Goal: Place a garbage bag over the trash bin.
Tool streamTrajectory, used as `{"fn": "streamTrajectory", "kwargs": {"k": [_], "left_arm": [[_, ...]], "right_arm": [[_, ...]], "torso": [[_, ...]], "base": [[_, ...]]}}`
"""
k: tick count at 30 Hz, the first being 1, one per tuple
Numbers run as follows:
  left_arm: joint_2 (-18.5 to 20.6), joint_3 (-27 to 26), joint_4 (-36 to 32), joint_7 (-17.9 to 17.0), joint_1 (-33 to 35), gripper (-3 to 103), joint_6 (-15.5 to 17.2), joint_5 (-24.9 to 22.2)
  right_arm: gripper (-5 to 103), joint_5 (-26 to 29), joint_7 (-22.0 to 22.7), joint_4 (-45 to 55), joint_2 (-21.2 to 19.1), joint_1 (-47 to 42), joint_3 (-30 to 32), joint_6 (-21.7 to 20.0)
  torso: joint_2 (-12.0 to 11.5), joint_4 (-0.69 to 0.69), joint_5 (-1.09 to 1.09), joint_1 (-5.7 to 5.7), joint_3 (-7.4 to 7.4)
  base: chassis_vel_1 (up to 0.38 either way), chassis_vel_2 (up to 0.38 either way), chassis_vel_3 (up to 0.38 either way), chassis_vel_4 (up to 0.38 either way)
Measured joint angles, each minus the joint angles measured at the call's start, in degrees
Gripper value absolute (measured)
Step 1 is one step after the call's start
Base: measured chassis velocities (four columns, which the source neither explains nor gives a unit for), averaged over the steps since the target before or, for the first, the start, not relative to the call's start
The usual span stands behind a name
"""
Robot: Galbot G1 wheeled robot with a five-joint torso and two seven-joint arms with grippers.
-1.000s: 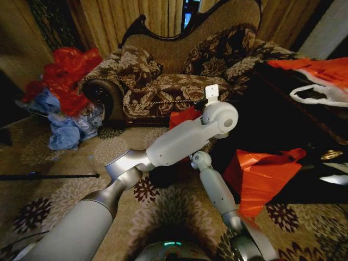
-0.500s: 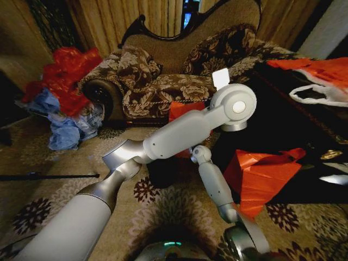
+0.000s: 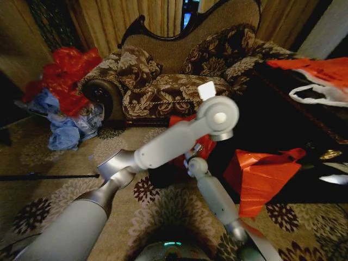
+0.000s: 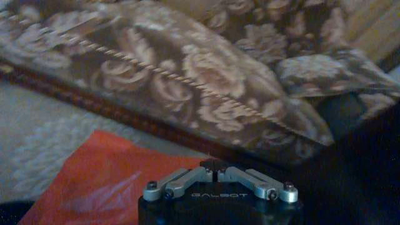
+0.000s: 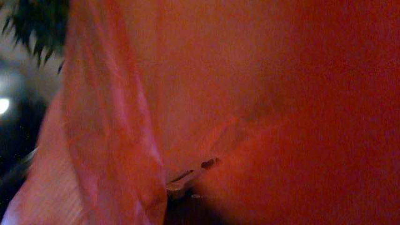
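**Left wrist swings back in; bag sinks closer to the bin**

The left arm reaches across the scene from 7 o'clock. Half a second ago its wrist sat farther out toward 2 o'clock; it has now come back in and slightly down. The garbage bag [image 3: 204,144] has come down with it. It hangs lower than before, bunched just at 1 o'clock of the trash bin [image 3: 162,175], which stands on the carpet in front of the sofa [image 3: 163,92].

In the left wrist view, the left gripper [image 4: 216,165] has its jaws drawn fully together. It holds the red plastic, with the film's edge pinched between the tips.

The right arm rises from 5 o'clock and has eased a touch toward the bin. The right gripper [image 5: 187,177] is buried in red plastic, and whether it is gripping the film cannot be told.

The bin's rim is mostly hidden behind the left forearm, so I cannot tell whether any plastic has crossed it. My judgement is that the bag is being gathered over the bin's mouth but is not yet draped on it. The larger red-orange sheet [image 3: 261,174] lies untouched at 3 o'clock.
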Motion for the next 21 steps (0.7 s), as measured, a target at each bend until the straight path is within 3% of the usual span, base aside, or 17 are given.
{"fn": "streamTrajectory", "kwargs": {"k": [8,13,16,21], "left_arm": [[5.4,-6.2,-3.2,0.2,5.0,0,0.0,-0.9],[7.8,-11.0,-4.8,0.3,8.2,0,-0.1,-1.7],[10.1,-14.4,-5.0,0.4,12.0,0,-0.2,-2.8],[13.1,-16.9,-4.3,2.3,18.7,0,0.0,-2.9]], "right_arm": [[0,2.1,2.9,2.3,-1.8,-0.1,-8.2,-1.9],[0,3.7,5.5,0.0,-1.2,0.1,-12.5,-5.4],[0,7.5,10.3,-1.5,-0.2,0.8,-14.3,-10.1],[0,12.0,15.9,-2.3,0.8,1.9,-15.9,-11.9]], "torso": [[0.0,0.01,0.01,0.0,0.0],[0.0,0.0,0.0,0.0,0.0],[0.0,0.0,0.01,0.0,0.0],[0.0,0.01,-0.01,0.0,0.0]], "base": [[0.0,0.0,0.0,0.0],[0.0,0.0,0.0,0.0],[0.0,0.0,0.0,0.0],[0.0,0.0,0.0,0.0]]}}
